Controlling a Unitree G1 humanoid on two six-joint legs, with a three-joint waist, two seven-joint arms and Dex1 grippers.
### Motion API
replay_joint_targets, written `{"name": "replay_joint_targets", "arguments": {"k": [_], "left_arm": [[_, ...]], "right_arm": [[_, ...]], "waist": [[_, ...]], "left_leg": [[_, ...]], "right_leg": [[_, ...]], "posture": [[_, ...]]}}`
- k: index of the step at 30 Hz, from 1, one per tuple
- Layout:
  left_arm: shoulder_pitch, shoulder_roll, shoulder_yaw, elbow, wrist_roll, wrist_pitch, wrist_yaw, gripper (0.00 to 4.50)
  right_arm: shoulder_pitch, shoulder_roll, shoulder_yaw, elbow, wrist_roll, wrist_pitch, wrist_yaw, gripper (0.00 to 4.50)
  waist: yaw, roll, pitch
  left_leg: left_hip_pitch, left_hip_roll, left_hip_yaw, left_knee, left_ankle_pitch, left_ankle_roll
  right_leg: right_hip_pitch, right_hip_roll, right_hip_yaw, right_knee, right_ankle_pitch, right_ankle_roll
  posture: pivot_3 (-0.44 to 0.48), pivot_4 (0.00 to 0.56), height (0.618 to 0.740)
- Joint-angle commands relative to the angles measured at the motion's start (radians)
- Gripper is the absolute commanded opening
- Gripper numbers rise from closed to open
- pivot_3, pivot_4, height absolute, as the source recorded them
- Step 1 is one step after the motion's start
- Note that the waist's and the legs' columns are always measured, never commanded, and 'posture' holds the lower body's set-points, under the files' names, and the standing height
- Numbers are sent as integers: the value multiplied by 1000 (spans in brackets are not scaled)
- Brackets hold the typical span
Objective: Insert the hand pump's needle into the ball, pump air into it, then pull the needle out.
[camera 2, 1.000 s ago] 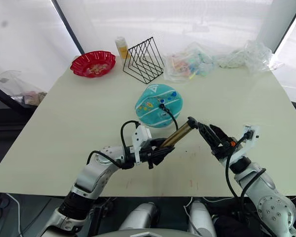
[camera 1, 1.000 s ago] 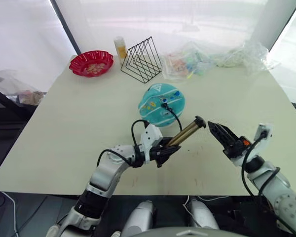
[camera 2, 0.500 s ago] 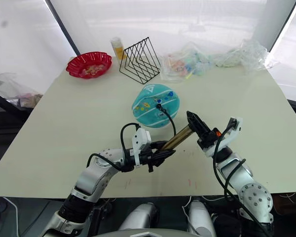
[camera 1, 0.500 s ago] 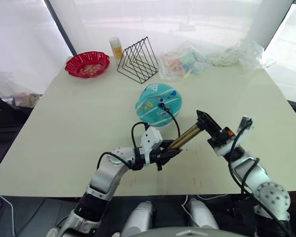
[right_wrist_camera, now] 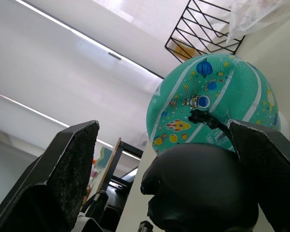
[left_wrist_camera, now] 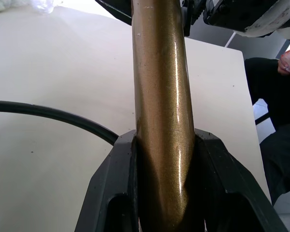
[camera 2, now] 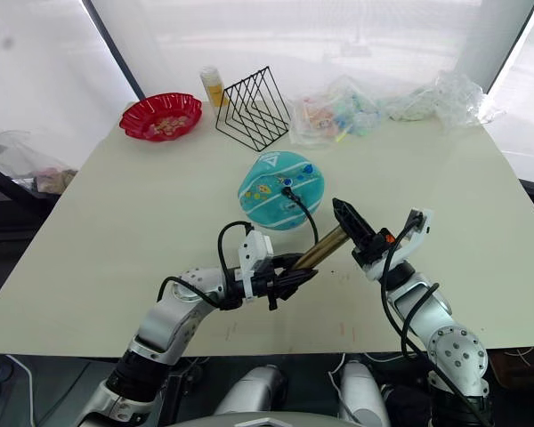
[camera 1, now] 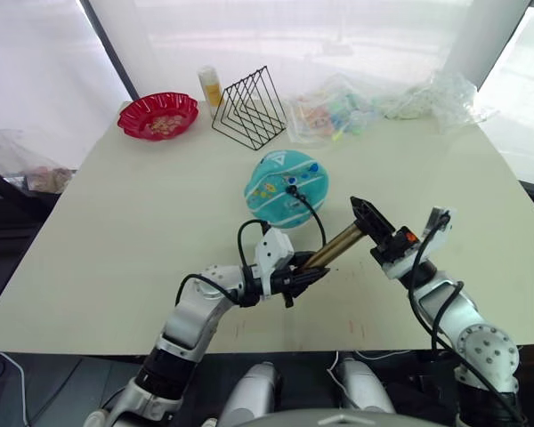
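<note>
You've got the cream bench (camera 1: 142,213) carrying everything. At its far edge: crumpled clear plastic bags (camera 1: 374,107), a black wire rack (camera 1: 251,108), a red bowl (camera 1: 157,114) and a small yellow bottle (camera 1: 213,85) between bowl and rack.

Mid-bench sits the teal ball (camera 1: 288,188), white stripes and cartoon prints up. The needle (camera 1: 295,188) w/ its black fitting is stuck in the ball's top; the thin black hose (camera 1: 317,213) arcs from it toward you, to the pump.

The hand pump (camera 1: 336,248) hangs tilted above the bench, just on your side of the ball, brass barrel running from low-left up to right. Your left gripper (camera 1: 308,277) has its jaws pinching the barrel's lower end; left wrist view shows both black fingers (left_wrist_camera: 117,193) pressed on the brass.

Your right gripper (camera 1: 363,213) is at the pump's upper end. In the right wrist view its jaws are spread, one on each side of the black handle (right_wrist_camera: 200,191), gaps showing, not clamped.
</note>
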Motion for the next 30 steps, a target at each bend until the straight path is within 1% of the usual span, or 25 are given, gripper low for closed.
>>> {"name": "replay_joint_targets", "arguments": {"k": [1,14,15,16,19,20,27,30], "left_arm": [[-1,-4,-9,-35,-4,-12,0,1035],[2,-4,-11,-32,-1,7,-1,1035],[1,-4,-10,-32,-2,9,0,1035],[1,-4,-9,-32,-2,10,1,1035],[0,-3,-10,-31,-5,12,1,1035],[0,-3,-10,-32,-5,12,1,1035],[0,-2,-7,-32,-7,13,0,1035],[1,-4,3,-35,-28,41,0,1035]], "right_arm": [[4,-6,4,-54,30,1,20,4500],[2,-8,4,-54,12,-12,28,4500],[2,-8,2,-50,4,-16,27,3977],[2,-7,0,-47,-1,-18,26,3724],[0,-7,1,-44,-7,-19,28,2208],[-1,-5,0,-44,-8,-20,26,2101],[-2,-1,2,-42,-24,-25,28,2103],[-5,-4,8,-46,-36,-25,35,2103]], "waist": [[0,0,0],[0,0,0],[0,0,0],[0,0,0],[0,0,0],[0,0,0],[0,0,0],[0,0,0]], "left_leg": [[0,0,0,0,0,0],[0,0,0,0,0,0],[0,0,0,0,0,0],[0,0,0,0,0,0],[0,0,0,0,0,0],[0,0,0,0,0,0],[-1,0,0,0,0,0],[-1,0,0,0,0,0]], "right_leg": [[0,0,0,0,0,0],[0,0,0,0,0,0],[0,0,0,0,0,0],[0,0,0,0,0,0],[0,0,0,0,0,0],[0,0,0,0,0,0],[-1,0,0,0,0,0],[-1,0,0,0,0,0]], "posture": [[0,150,740],[0,150,740],[0,150,740],[0,150,740],[0,150,740],[0,150,740],[0,150,740],[0,150,740]]}}
